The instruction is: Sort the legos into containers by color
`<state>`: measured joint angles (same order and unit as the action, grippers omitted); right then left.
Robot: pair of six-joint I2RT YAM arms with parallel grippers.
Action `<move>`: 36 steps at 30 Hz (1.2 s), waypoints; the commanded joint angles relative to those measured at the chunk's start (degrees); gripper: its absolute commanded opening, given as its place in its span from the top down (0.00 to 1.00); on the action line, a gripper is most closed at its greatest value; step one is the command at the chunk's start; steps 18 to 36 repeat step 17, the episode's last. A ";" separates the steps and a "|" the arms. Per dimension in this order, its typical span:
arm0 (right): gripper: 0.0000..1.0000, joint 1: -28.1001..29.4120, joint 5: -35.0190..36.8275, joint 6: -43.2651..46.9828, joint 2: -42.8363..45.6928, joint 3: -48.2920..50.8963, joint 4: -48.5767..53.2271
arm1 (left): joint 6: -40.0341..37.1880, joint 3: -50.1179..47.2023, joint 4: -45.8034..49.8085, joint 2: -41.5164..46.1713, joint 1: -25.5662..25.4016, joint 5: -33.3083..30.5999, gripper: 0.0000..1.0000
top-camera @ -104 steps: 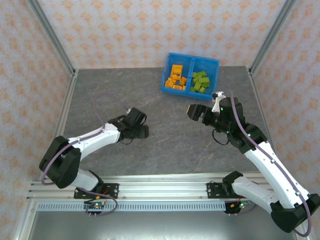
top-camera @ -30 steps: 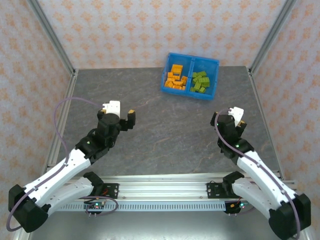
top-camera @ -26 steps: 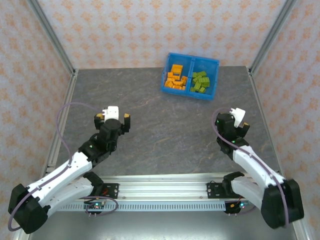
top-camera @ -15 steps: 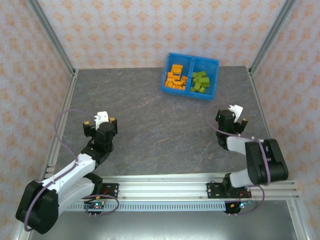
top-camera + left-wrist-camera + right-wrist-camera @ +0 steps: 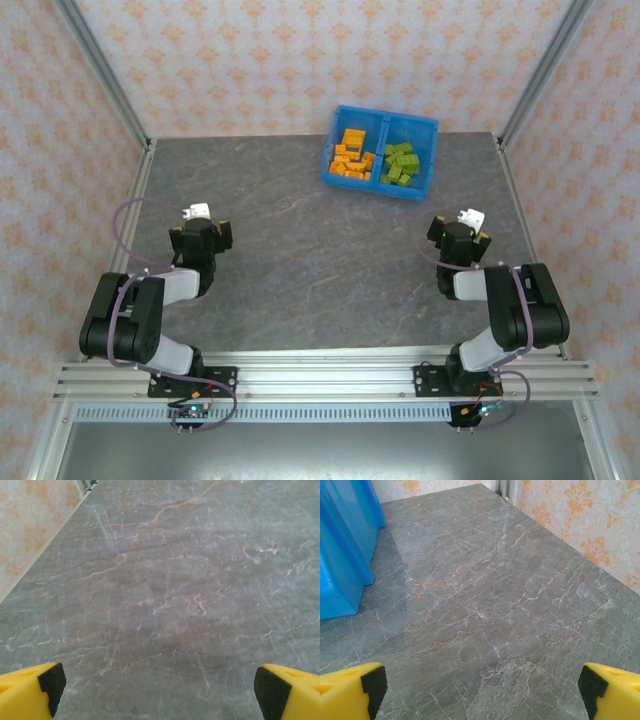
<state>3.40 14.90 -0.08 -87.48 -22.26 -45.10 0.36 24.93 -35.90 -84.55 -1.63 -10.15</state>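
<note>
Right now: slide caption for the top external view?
Orange legos and green legos sorted into separate compartments of the blue bin; left gripper and right gripper open, empty.

Legos (image 5: pixel 352 160) lie, apparently piled, in both containers (image 5: pixel 372 186) at the table's (image 5: pixel 320 260) far edge.

You are working on a flat table (image 5: pixel 330 270) with a dark grey, stone-look top, veined in pale and rust-coloured lines. One thing stands directly on it: a blue plastic bin (image 5: pixel 372 187) with two compartments side by side. It sits near the far edge, right of the middle, and slightly skewed to the table's edges. In the right wrist view you see its wall at the left, with the base resting flat on the grey surface.
</note>
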 commanded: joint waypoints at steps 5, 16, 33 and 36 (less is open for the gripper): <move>0.01 0.30 -0.48 0.33 0.38 -0.42 -1.70 | -1.34 -0.85 -7.51 -1.50 -0.48 6.72 0.00; 0.01 0.31 -0.64 0.45 0.46 -0.45 -1.55 | -1.32 -0.54 -6.98 -1.32 -0.46 6.72 0.00; 0.01 0.29 -0.66 0.36 0.43 -0.52 -1.57 | -1.31 -0.58 -6.97 -1.32 -0.48 6.72 0.00; 0.01 0.29 -0.66 0.36 0.43 -0.52 -1.57 | -1.31 -0.58 -6.97 -1.32 -0.48 6.72 0.00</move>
